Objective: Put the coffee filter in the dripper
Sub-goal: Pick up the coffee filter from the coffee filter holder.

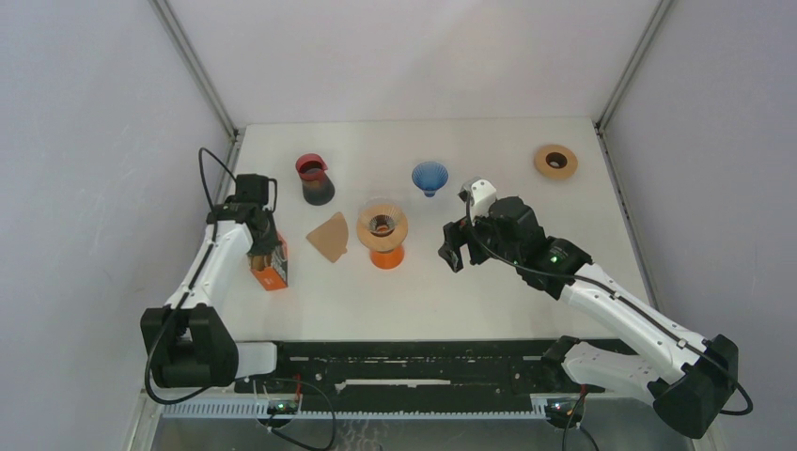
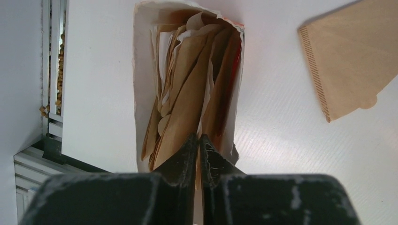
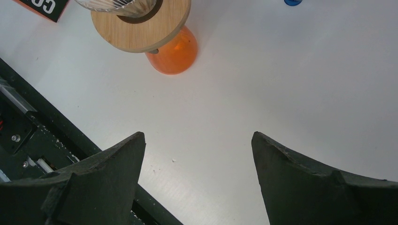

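Bending over box (image 2: 141,70), left claw (image 2: 199,140) pinches filter (image 2: 183,103); right claw (image 3: 197,136) spread.

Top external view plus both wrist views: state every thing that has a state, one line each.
Orange cardboard filter box: upright, top torn open.
Boxed brown filter sheet: pinched, inside the box.
Left gripper: shut on boxed brown filter sheet.
Right gripper: open, empty.
Loose brown paper filter: flat on the table.
Wood-collared glass dripper on orange base: upright, no filter seen inside.
Blue ribbed cone: standing, untouched.
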Available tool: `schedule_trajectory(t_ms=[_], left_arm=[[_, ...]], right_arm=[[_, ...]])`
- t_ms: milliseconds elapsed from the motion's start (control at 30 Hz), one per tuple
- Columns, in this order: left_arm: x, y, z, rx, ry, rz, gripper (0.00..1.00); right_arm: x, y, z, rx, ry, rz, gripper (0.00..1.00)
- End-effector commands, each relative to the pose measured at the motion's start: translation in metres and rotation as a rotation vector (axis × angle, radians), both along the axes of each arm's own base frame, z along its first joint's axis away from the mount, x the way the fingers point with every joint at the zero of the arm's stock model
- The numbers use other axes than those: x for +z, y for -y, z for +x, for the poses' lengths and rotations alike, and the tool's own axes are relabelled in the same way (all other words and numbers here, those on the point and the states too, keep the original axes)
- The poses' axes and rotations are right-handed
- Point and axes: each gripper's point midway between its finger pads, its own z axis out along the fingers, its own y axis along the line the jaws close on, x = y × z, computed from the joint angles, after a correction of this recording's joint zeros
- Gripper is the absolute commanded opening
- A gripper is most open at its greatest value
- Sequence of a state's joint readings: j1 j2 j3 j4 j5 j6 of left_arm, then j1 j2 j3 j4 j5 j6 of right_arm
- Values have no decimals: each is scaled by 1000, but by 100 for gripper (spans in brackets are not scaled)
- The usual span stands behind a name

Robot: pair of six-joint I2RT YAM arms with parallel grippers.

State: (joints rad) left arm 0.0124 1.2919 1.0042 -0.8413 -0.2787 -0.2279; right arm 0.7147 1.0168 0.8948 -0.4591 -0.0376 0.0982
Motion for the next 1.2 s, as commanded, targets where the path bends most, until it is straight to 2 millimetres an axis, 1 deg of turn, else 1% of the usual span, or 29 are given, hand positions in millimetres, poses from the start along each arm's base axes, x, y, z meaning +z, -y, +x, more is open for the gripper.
schedule_trajectory(t_ms=[0,167,533,700,900,1000,1167], left_arm=[[16,-2,1,6,53,17,8],[22,-6,-1,18,66,39,0],[46,-17,-6,63,116,95,0],[60,-17,-6,68,160,93,0],[68,-12,-4,64,203,63,1],[74,-10,-1,67,252,48,1],[88,-13,0,94,319,50,0]], right_arm=[[15,-5,5,10,59,35,92],[14,-5,4,10,58,33,92],[16,-5,3,11,62,35,92],[17,-5,3,11,66,36,92],[17,-6,3,15,62,36,92],[18,-6,3,13,63,33,92],[19,-5,2,12,67,33,92]])
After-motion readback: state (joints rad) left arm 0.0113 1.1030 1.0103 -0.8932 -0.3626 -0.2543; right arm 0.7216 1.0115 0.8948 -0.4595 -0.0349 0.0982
